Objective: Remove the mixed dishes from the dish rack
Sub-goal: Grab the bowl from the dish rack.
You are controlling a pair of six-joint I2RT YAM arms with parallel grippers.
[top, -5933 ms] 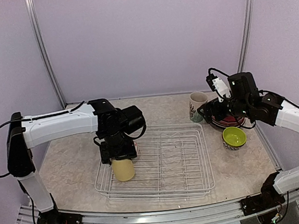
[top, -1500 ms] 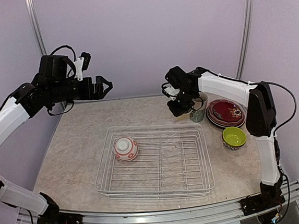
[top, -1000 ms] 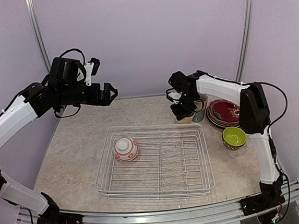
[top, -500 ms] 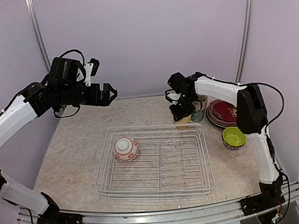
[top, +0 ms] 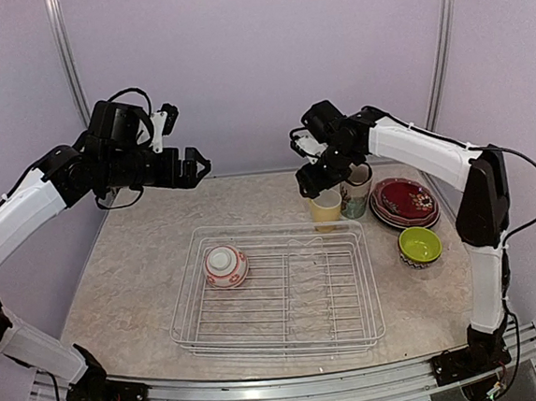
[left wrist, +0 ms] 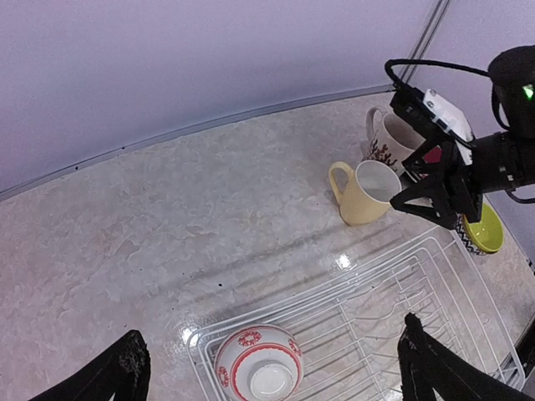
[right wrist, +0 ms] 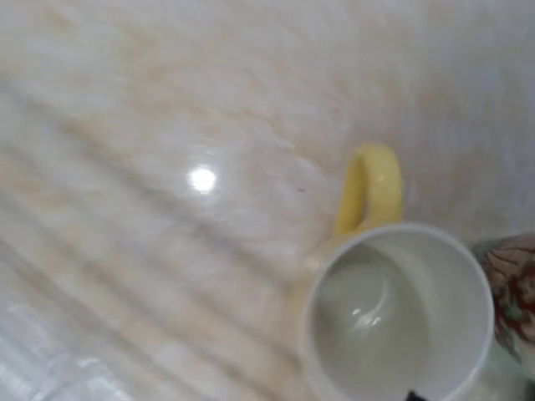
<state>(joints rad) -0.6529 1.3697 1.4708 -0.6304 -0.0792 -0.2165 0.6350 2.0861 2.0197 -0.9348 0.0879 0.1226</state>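
The pale yellow mug [top: 325, 210] stands upright on the table just behind the dish rack [top: 354, 320], next to the tall floral cup [top: 355, 193]. My right gripper [top: 312, 185] hovers open just above the mug, apart from it. In the right wrist view the mug [right wrist: 401, 322] is blurred and seen from above, with the floral cup [right wrist: 514, 288] at the edge. The red-patterned bowl [top: 225, 265] lies upside down in the rack's far left corner. My left gripper [top: 190, 165] is open and empty, high above the table; its view shows the bowl [left wrist: 257, 372] below.
A stack of plates [top: 405, 203] with a maroon one on top sits at the right. The lime-green bowl [top: 419, 244] stands in front of it. The left wrist view shows the mug [left wrist: 372, 192], the right gripper [left wrist: 426, 209] and the rack [left wrist: 393, 301].
My right gripper has let go of the yellow mug and risen above it; the mug now stands free on the table. My left arm has risen from the rack.
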